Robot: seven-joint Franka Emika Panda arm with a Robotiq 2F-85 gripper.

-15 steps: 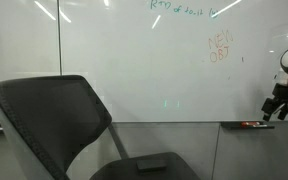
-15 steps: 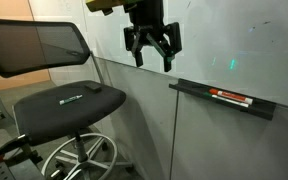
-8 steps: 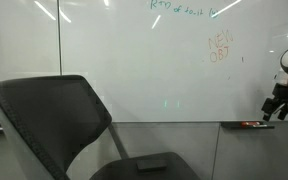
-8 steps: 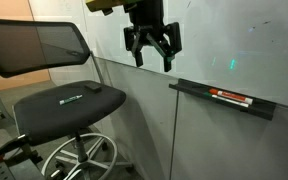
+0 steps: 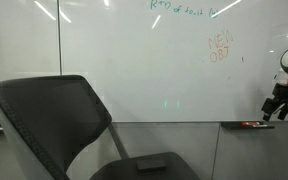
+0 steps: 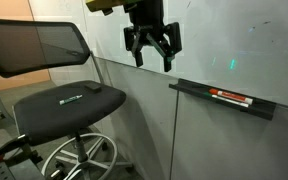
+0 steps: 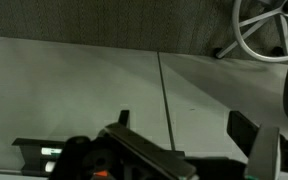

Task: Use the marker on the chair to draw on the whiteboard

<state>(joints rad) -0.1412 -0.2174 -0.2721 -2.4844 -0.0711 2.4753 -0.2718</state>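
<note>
Glossy white whiteboard (image 5: 134,70) fills the wall behind a dark grey chair (image 5: 54,110) with a broad curved backrest. The gripper (image 6: 152,62) hangs in front of the board's lower edge. Its fingers are spread apart, pointing down, with nothing between them.

Besides one on the chair, two markers (image 6: 230,96) can be made out on the narrow tray ledge (image 6: 189,88). They are pale barrels with red-orange bands, resting flat with their long axes along the ledge, parallel to the board. From the gripper they lie lower and off to the side away from the chair, near but clearly apart. The chair's flat seat (image 6: 44,108) lies lower on the opposite side and is farther off.

A green marker shows on the seat. A grasp of a pale one would probably call for a descent toward the ledge, with the fingers closing across the barrel's short width.

Writing: green handwriting (image 5: 182,8) runs along the board's top edge, cut off and not legible. Faint orange-red lettering (image 5: 221,48) sits in two short lines above the gripper and reads "NEW OBJ". The wording on the markers' bands cannot be read either.
</note>
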